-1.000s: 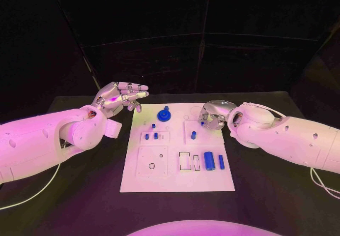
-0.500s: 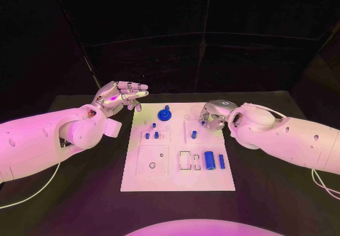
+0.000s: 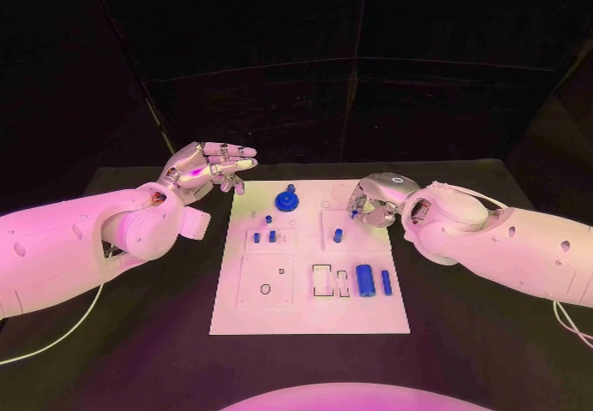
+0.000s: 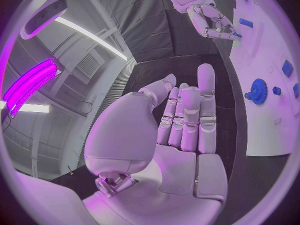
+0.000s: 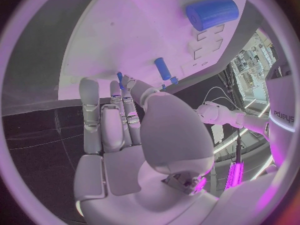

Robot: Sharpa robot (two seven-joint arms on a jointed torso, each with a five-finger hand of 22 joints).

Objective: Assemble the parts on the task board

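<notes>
The white task board (image 3: 309,300) lies in the middle of the table. On it are a blue round part with a knob (image 3: 287,201), small blue pegs (image 3: 263,236), another peg (image 3: 338,233), a thick blue cylinder (image 3: 366,279) and a blue bar (image 3: 386,282). My right hand (image 3: 377,199) hovers over the board's far right corner, fingers curled, pinching a small blue peg (image 5: 120,77) at its fingertips. My left hand (image 3: 210,167) is raised off the board's far left corner, fingers stretched out and holding nothing. The left wrist view shows the round part (image 4: 258,91) and my right hand (image 4: 211,19).
Black table (image 3: 148,342) surrounds the board on all sides. A white cable (image 3: 50,338) trails on the table at the left under my left arm. Dark walls stand behind the table's far edge.
My right hand has barely moved over the board's far right corner, still with the blue peg. My left hand has barely moved.
</notes>
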